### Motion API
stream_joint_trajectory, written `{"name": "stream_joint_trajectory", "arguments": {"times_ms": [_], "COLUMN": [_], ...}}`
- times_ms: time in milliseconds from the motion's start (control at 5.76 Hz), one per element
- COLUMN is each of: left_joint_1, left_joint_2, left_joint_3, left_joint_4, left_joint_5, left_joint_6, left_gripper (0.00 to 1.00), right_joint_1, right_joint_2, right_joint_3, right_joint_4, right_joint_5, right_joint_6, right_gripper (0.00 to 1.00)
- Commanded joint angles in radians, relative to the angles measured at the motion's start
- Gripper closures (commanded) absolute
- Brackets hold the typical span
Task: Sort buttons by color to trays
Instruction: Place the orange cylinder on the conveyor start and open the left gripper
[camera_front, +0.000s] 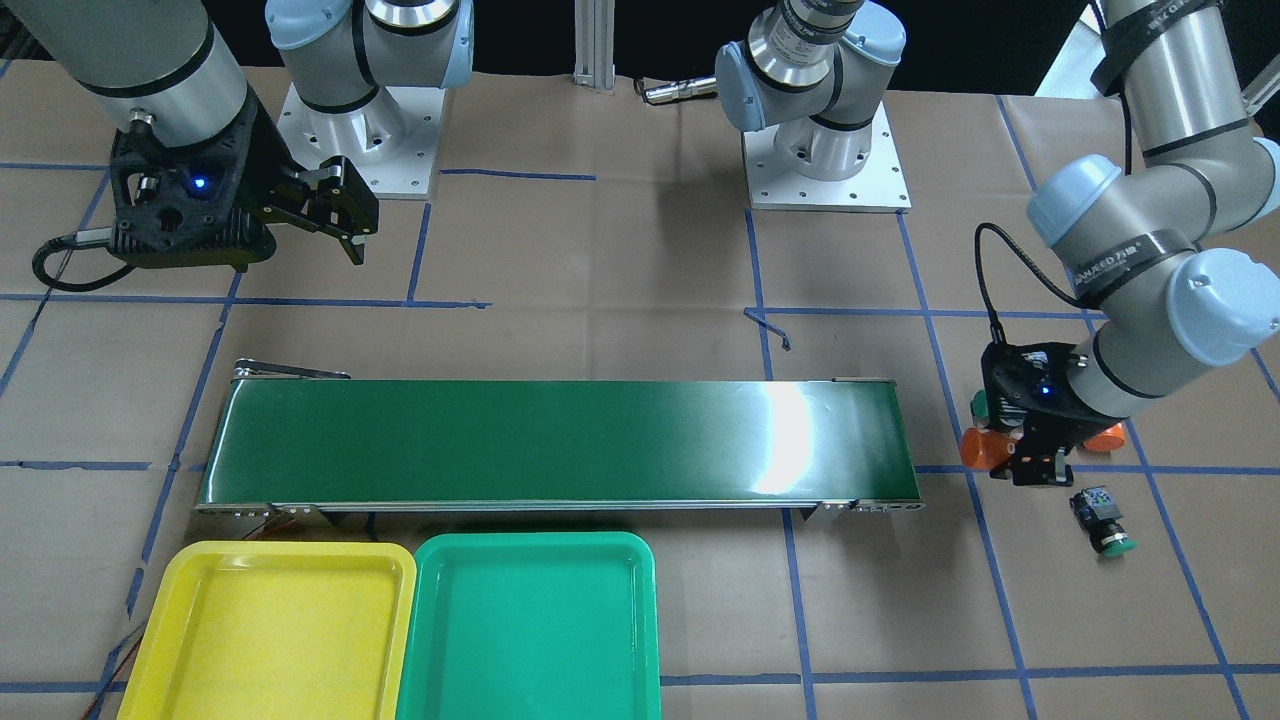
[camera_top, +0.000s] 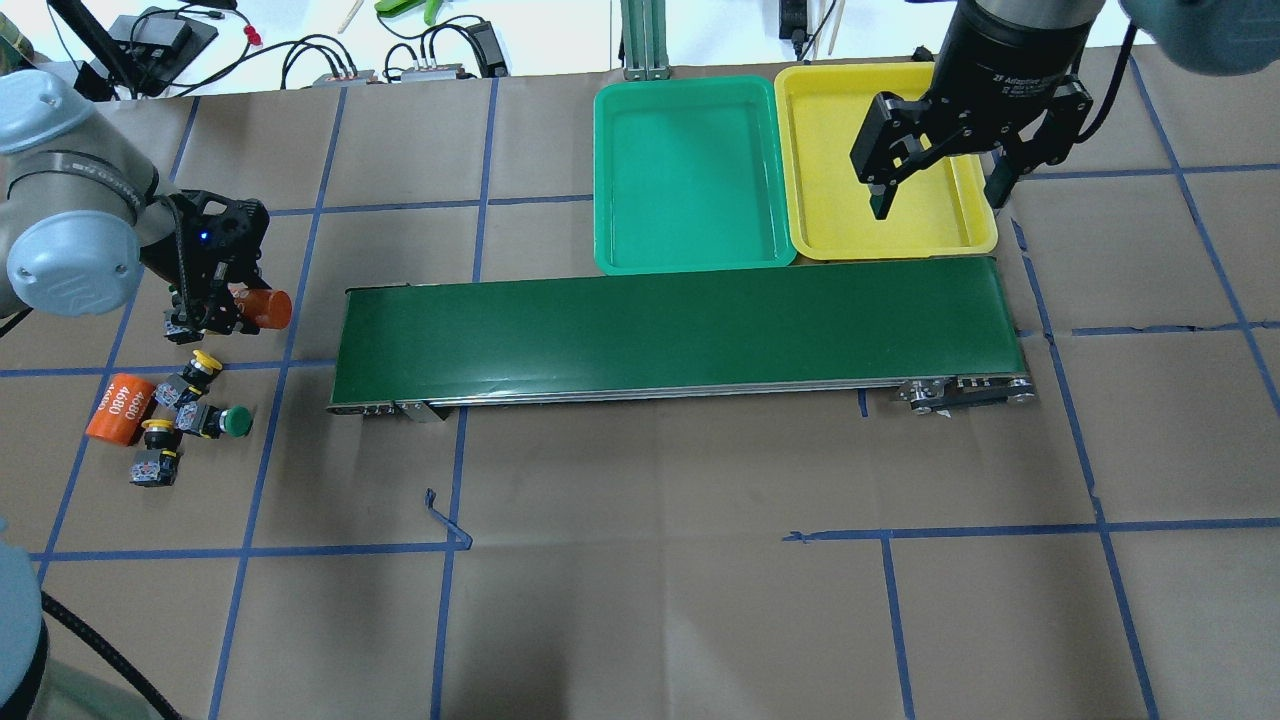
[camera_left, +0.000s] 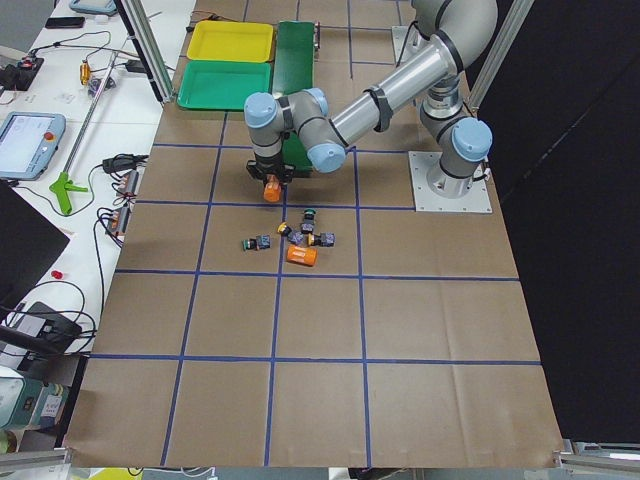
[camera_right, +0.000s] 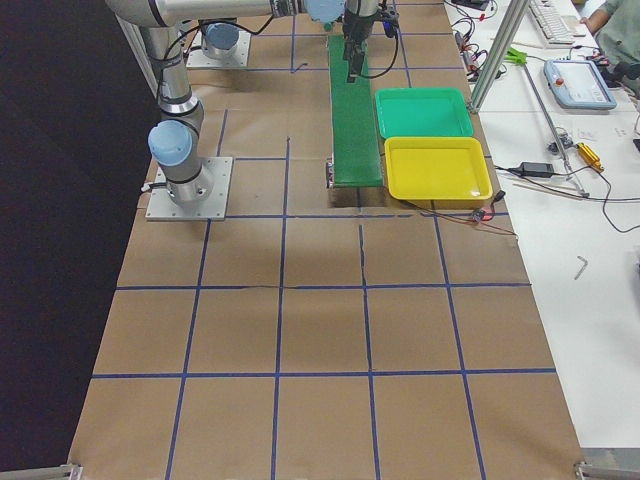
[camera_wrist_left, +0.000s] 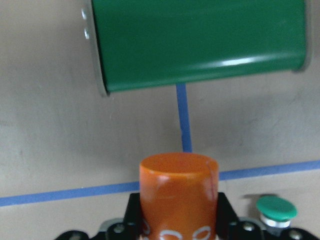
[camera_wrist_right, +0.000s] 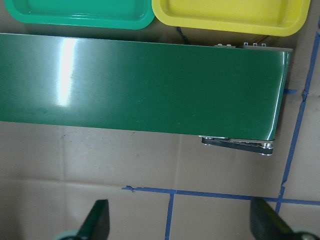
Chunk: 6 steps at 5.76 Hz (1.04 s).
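four buttons (camera_left: 320, 239) lie clustered on the counter (camera_top: 650, 600) by the left gripper (camera_top: 205, 322), which is clamped on an orange cylinder (camera_top: 268, 308). right gripper (camera_top: 938, 203) hangs high, fingers spread wide. yellow tray (camera_top: 890, 250) and green tray (camera_top: 690, 265) sit side by side beyond the belt (camera_top: 680, 330).

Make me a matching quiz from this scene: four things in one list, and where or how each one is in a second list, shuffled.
Things:
1. right gripper
2. orange cylinder
3. green tray
4. conveyor belt

Place or state:
A. right beside the yellow tray
B. open, holding nothing
C. lies between the robot and the two trays
D. between the left gripper fingers

Pairs: 1-B, 2-D, 3-A, 4-C
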<state>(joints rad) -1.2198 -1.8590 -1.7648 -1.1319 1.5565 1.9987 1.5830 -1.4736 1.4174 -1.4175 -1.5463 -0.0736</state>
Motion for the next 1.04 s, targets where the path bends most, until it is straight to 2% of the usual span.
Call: {"name": "stream_joint_trajectory", "arguments": {"times_ms": [0,521,694,868], "left_joint_1": [-0.163,-0.257,-0.273,-0.265], "left_joint_2": [0.052,-0.006,-0.002,0.001], "left_joint_3": [0.015,-0.019,-0.028,-0.034], "left_joint_4": [-0.069,-0.025,-0.026,-0.034], "left_joint_5": [-0.003,0.002,0.004,0.004], "left_joint_6": [-0.211,-0.294,-0.300,-0.311], "left_gripper": [1.00,1.00,0.91,0.03], "right_joint_1": [-0.001,0.000,0.000,0.000], "right_joint_2": [-0.001,-0.005,-0.005,-0.005], "right_joint_3": [0.000,0.009,0.009,0.011], "right_joint_4": [0.000,0.000,0.000,0.000], "right_joint_5": [-0.001,-0.001,-0.001,-0.003], "right_joint_6": [-0.003,-0.052,-0.069,-0.112], "right_gripper": [0.00,0.00,0.00,0.00]}}
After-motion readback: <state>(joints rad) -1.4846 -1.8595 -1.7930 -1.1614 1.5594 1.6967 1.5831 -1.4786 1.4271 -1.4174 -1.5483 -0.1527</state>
